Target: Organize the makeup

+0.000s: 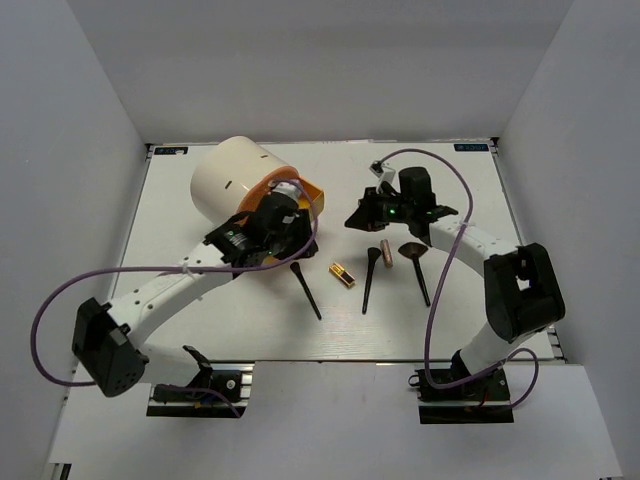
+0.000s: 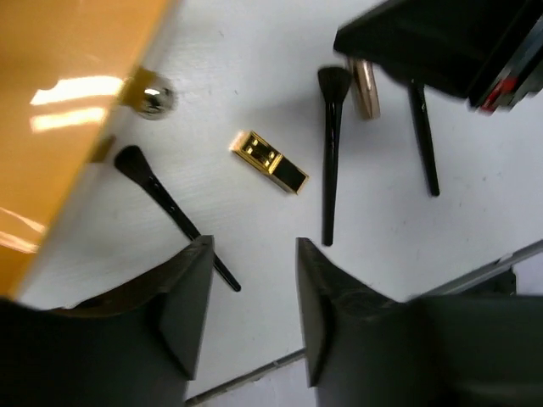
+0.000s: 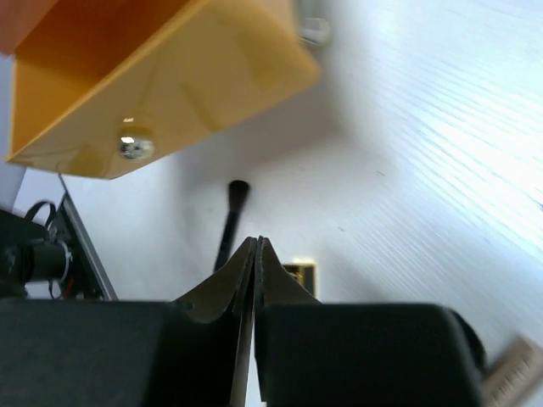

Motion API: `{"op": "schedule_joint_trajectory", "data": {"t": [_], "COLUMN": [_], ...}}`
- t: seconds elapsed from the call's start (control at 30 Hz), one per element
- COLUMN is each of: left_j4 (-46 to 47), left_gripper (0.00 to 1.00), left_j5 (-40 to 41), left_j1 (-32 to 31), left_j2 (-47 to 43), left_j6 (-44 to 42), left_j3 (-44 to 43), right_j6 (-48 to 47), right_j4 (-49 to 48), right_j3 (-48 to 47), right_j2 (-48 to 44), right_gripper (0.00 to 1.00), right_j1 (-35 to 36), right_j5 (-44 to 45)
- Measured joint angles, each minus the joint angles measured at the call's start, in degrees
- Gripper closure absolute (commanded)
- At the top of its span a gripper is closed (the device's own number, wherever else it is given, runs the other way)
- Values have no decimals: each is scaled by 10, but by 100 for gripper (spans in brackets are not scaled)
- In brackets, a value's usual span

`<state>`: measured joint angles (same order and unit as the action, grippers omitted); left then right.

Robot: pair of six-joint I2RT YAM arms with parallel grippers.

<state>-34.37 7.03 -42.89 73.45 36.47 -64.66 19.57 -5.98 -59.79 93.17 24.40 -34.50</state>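
The makeup lies on the white table: a gold-and-black lipstick (image 1: 343, 274) (image 2: 270, 161), a rose-gold tube (image 1: 384, 253) (image 2: 366, 89) and three black-handled brushes (image 1: 305, 288) (image 1: 370, 278) (image 1: 415, 265). In the left wrist view the brushes show as a left one (image 2: 170, 212), a middle one (image 2: 329, 153) and a right one (image 2: 422, 140). My left gripper (image 1: 288, 232) (image 2: 254, 280) hovers open and empty beside the orange front. My right gripper (image 1: 354, 219) (image 3: 256, 244) is shut on nothing, above the table behind the lipstick (image 3: 301, 273) and one brush (image 3: 229, 220).
A big cream cylinder (image 1: 235, 175) lies at the back left with an orange drawer front (image 1: 312, 195) (image 2: 59, 110) (image 3: 161, 76) and a silver knob (image 2: 154, 97) (image 3: 136, 146). White walls surround the table. The table's near edge (image 2: 254, 373) runs well away from the left gripper.
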Motion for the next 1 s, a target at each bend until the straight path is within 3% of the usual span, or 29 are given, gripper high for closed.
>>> {"op": "schedule_joint_trajectory", "data": {"t": [0.2, 0.27, 0.4, 0.43, 0.5, 1.0], "left_j4": [-29, -46, -92, -98, -109, -108], "left_gripper": [76, 80, 66, 56, 48, 44], "left_j5": [3, 13, 46, 56, 75, 153], "left_j1": [-59, -75, -99, -103, -111, -146], "left_j2": [103, 132, 172, 179, 188, 291], "left_j6": [34, 48, 99, 112, 134, 189], "left_j3": [-42, -53, -54, -52, -46, -2], "right_j6": [-15, -17, -20, -20, -20, -20], "right_j4": [16, 16, 12, 11, 11, 0], "right_j3": [28, 38, 59, 64, 74, 94], "right_j2": [-12, -18, -31, -34, -40, -57], "right_gripper": [97, 97, 97, 97, 97, 97], "right_j1": [-53, -65, -84, -87, -94, -120], "right_j5": [16, 16, 15, 15, 15, 11]}}
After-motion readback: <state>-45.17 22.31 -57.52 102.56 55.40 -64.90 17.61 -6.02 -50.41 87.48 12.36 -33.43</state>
